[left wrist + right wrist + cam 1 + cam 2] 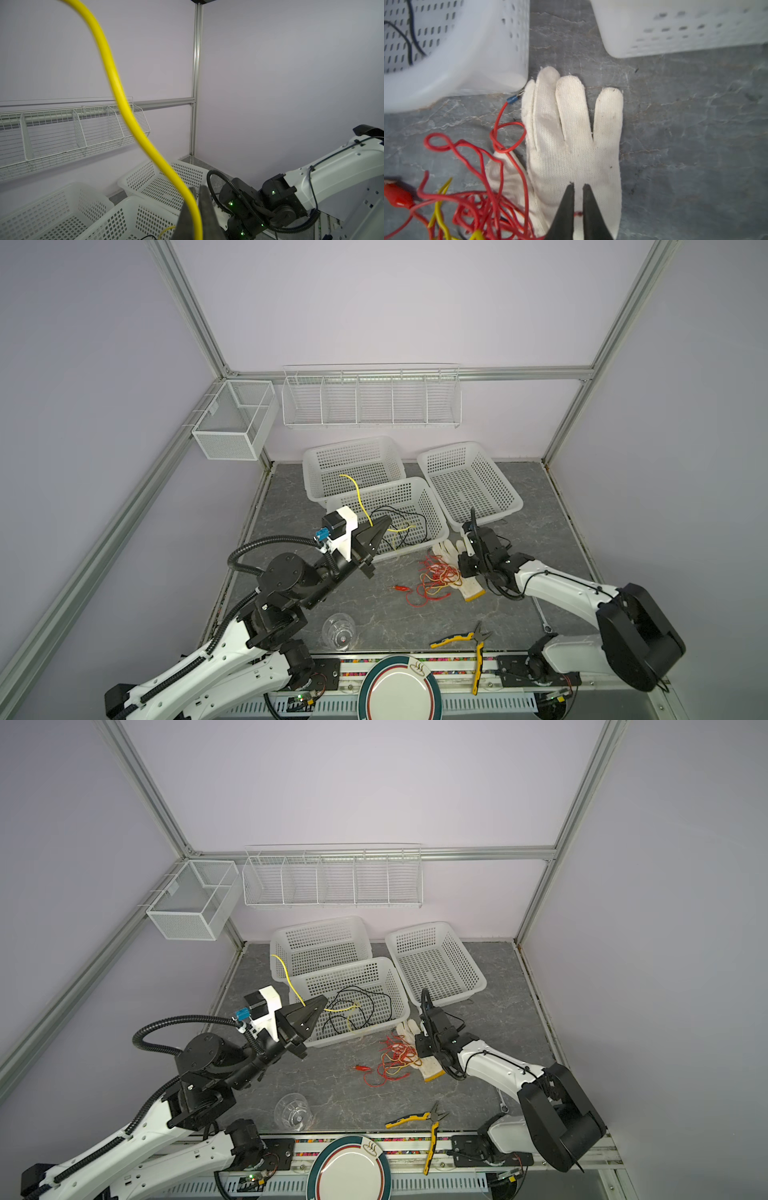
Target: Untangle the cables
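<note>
Cables lie in two places. A thin yellow cable (358, 493) (291, 979) (116, 83) is pinched in the left hand (387, 521) (323, 999) (196, 188), whose dark tapered jaws are fully closed on it above the near-left corner of the front white perforated plastic basket (436, 506) (395, 990). From that grip one length of it arcs up and back, its free end in the air in front of the rear-left basket (390, 448). The other length drops into the front basket, where thin black cables (399, 510) (365, 992) loop on the floor.

A tangle of red and yellow cables (436, 576) (397, 1056) (477, 197) rests on the grey marbled surface (374, 614) just in front of that basket, partly overlapping a white knitted cotton work glove (446, 549) (409, 1029) (571, 135). A red alligator clip (395, 588) (360, 1068) (396, 197) lies at the tangle's left edge. One red strand ends in a small blue terminal (512, 98) between the glove's fingers and the basket's corner.

The right hand (578, 185) points down over the cuff half of the glove, its black jaws a narrow slit apart. A short piece of red strand shows across that slit, but whether the jaws touch it cannot be told.

Yellow-handled pliers (469, 641) lie near the front edge of the surface.
</note>
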### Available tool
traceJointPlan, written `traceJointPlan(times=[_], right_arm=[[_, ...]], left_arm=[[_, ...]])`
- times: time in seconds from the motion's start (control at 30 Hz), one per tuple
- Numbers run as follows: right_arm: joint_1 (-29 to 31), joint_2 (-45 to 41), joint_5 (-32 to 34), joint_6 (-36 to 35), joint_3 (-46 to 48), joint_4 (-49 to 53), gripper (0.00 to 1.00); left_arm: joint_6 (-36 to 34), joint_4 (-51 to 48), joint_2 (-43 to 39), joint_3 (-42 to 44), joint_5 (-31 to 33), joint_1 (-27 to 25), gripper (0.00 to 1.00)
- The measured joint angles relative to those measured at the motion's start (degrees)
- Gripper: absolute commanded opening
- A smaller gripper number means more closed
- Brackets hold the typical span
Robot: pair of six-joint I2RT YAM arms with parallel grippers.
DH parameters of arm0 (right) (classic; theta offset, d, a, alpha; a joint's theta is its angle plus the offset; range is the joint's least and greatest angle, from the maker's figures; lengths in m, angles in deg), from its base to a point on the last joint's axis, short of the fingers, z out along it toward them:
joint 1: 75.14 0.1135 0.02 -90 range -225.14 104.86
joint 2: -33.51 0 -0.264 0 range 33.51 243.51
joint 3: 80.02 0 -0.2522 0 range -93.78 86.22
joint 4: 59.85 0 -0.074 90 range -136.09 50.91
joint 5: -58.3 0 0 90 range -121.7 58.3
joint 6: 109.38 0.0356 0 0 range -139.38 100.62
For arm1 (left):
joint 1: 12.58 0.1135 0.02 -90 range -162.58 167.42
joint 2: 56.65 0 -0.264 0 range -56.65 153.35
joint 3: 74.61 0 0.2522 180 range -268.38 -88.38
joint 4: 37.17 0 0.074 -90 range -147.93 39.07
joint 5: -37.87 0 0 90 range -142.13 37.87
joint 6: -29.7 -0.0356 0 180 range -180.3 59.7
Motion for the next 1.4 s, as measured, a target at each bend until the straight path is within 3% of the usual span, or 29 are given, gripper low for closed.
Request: traceJointPlan(times=[0.23, 0.43, 0.7, 0.87, 1.07, 1.23, 1.4], right_arm=[[0.13, -8.70, -1.11, -2.73, -3.76, 4.72, 0.45], [0.24, -17.46, -4.31, -6.56, -4.52, 6.08, 0.52], [1.95, -24.74, -16.00, -11.82, -7.50, 5.86, 0.62], [5.60, -25.03, -21.53, -15.15, -11.67, 5.57, 0.72], [9.75, -22.25, -23.15, -19.21, -16.26, 5.46, 0.79], [12.41, -16.41, -23.15, -21.99, -18.86, 4.42, 0.78], [12.92, -10.54, -21.18, -23.26, -20.63, 2.19, 0.68]], left_arm=[[0.02, 0.09, 1.33, 0.00, 0.04, 0.00, 0.00], [0.50, 0.35, 4.42, 0.00, 0.57, 0.00, 0.00], [2.23, -0.02, 9.05, -0.24, 1.62, 0.04, 0.00], [4.26, -0.13, 11.56, -0.57, 1.64, 0.90, 0.00], [7.48, -0.79, 15.72, -1.92, 0.11, 3.04, 0.00], [9.75, -1.38, 17.86, -3.17, -2.64, 4.11, 0.00], [11.96, -1.33, 18.16, -3.32, -6.29, 5.73, 0.00]])
